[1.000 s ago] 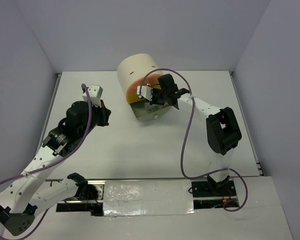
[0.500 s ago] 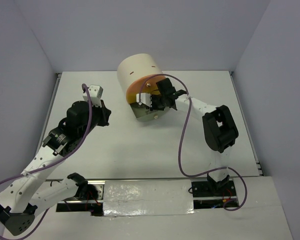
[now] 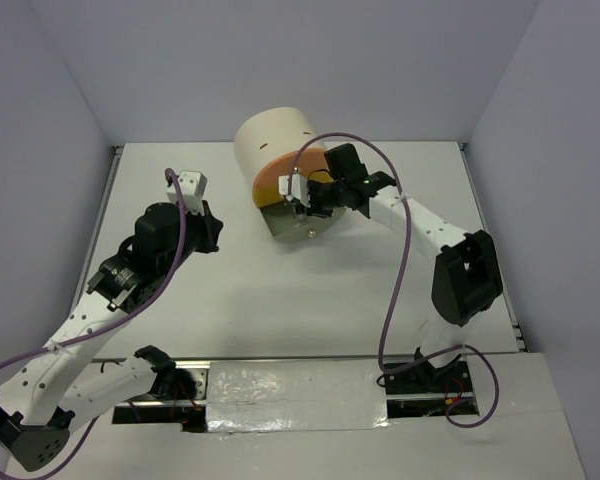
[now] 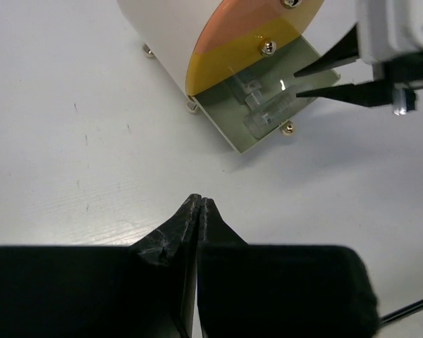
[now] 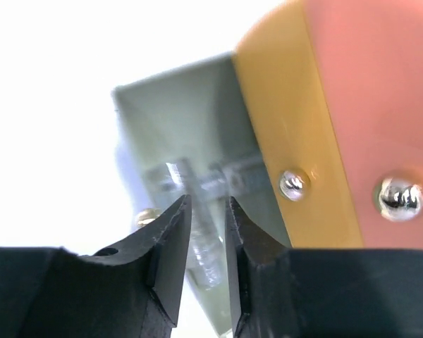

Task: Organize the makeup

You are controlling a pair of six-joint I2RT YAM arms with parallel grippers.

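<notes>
Since the two clear little bottles [image 4: 266, 107] already lie in the open grey-green drawer [image 4: 228, 120], just below and beyond the tips of the right gripper [image 5: 206, 201], the putting-away looks nearly finished. That gripper has its jaws a little apart with nothing pinched between them, so it is released, not grasping. The left gripper [image 4: 199, 205] is clenched on nothing over bare worktop [image 3: 280, 300], the drawer well ahead of it. No other makeup shows loose; whether it sits inside the cream unit [image 3: 270, 135] is hidden. What seems left is pushing the drawer shut.
</notes>
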